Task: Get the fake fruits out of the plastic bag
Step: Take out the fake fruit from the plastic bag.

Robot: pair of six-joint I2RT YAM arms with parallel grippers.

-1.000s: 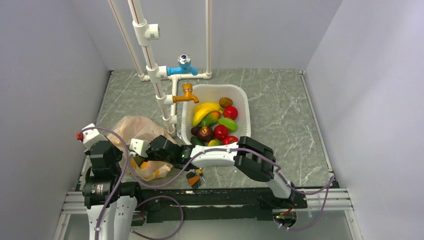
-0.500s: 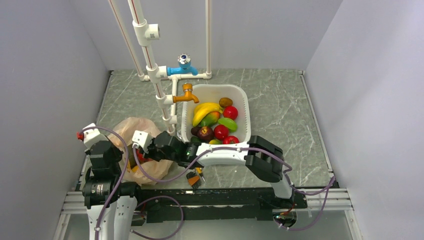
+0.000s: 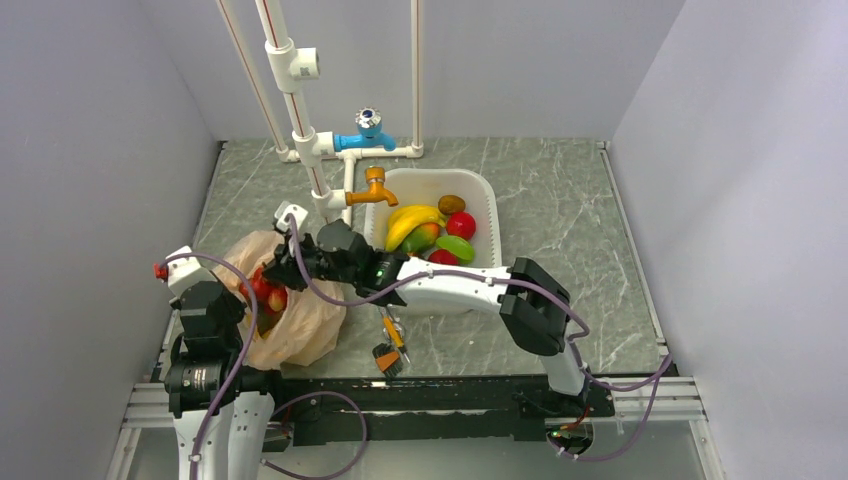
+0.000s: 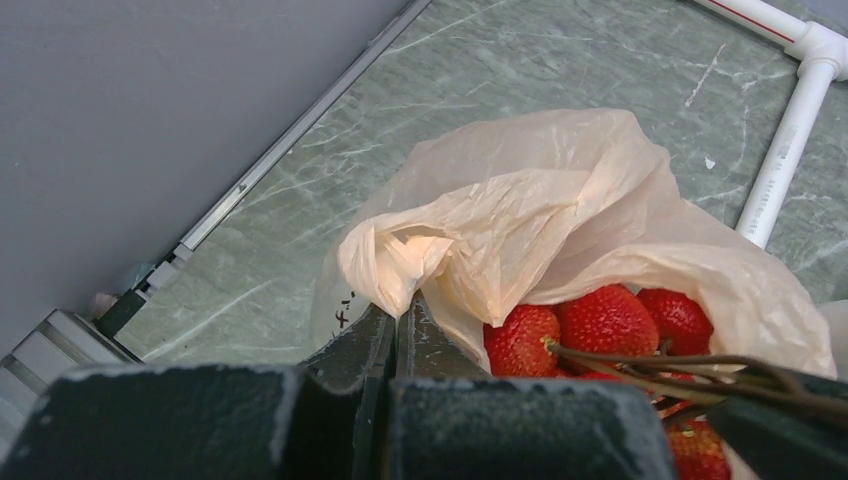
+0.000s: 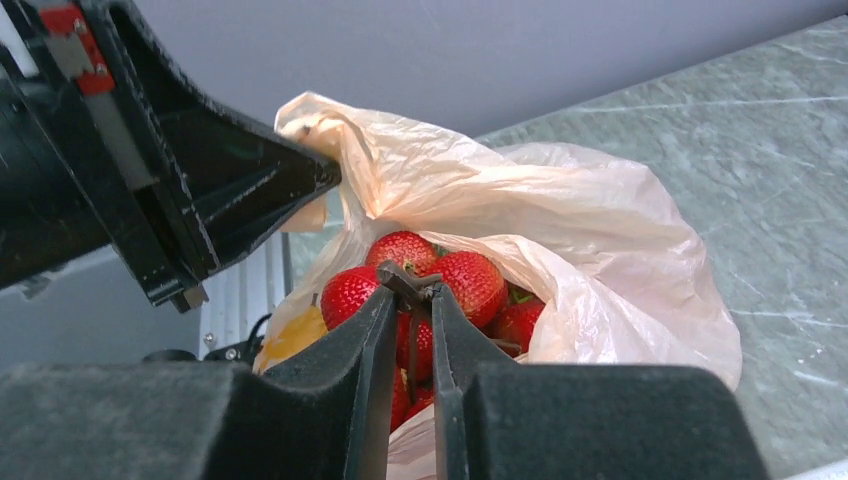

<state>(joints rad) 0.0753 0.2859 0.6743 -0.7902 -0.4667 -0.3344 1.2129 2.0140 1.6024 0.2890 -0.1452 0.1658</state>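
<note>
At the near left of the marble surface, the left tool is pinched together on a fold of the tan plastic bag, holding its rim up. Just beyond, the right tool is clamped on the brown stem of a bunch of red strawberries sitting in the bag's open mouth. Farther back, a white basin holds a yellow banana and other fruit beside an orange tap.

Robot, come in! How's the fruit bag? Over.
Left gripper jaws shut on plastic bag rim. Right gripper jaws shut on strawberry bunch stem. Bunch at bag mouth. Nothing blocking.
</note>
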